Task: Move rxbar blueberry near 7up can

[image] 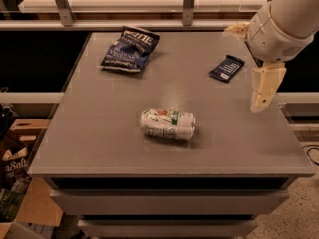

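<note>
The rxbar blueberry (pixel 227 67) is a small flat navy wrapper with a white label patch, lying at the table's far right. The 7up can (pixel 167 123) is silver-white with green and red marks and lies on its side near the table's middle. My gripper (pixel 243 68) hangs over the right edge of the table, just right of the bar and above it. Its cream fingers (pixel 263 87) are spread apart and hold nothing. The can is well to the left of the gripper and nearer the front.
A dark blue chip bag (pixel 129 49) with white lettering lies at the far left of the grey table (pixel 99 133). Metal posts and a rail run behind the table. Cardboard boxes (pixel 15 173) stand on the floor at the left.
</note>
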`<state>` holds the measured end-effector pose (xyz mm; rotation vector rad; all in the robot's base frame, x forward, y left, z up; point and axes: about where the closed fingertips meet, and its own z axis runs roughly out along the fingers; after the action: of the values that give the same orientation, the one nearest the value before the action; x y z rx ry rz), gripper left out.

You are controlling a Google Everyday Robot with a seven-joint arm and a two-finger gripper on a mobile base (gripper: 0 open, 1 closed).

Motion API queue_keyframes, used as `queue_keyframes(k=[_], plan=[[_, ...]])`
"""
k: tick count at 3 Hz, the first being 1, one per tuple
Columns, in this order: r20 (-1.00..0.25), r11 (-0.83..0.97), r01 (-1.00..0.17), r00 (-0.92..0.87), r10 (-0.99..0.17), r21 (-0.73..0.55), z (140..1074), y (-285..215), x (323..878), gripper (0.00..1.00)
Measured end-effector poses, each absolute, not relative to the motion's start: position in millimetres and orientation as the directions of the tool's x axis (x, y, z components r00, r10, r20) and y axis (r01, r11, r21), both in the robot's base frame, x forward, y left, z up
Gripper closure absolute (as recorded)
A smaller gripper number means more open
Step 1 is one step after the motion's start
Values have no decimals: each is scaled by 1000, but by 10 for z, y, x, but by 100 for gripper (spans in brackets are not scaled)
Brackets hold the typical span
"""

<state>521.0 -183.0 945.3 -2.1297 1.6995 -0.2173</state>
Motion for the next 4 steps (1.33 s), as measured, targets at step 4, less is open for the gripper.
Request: queue_keyframes(k=[4], plan=[[129, -585, -709, 587, -799, -395, 9385, -1897, 5916, 0]])
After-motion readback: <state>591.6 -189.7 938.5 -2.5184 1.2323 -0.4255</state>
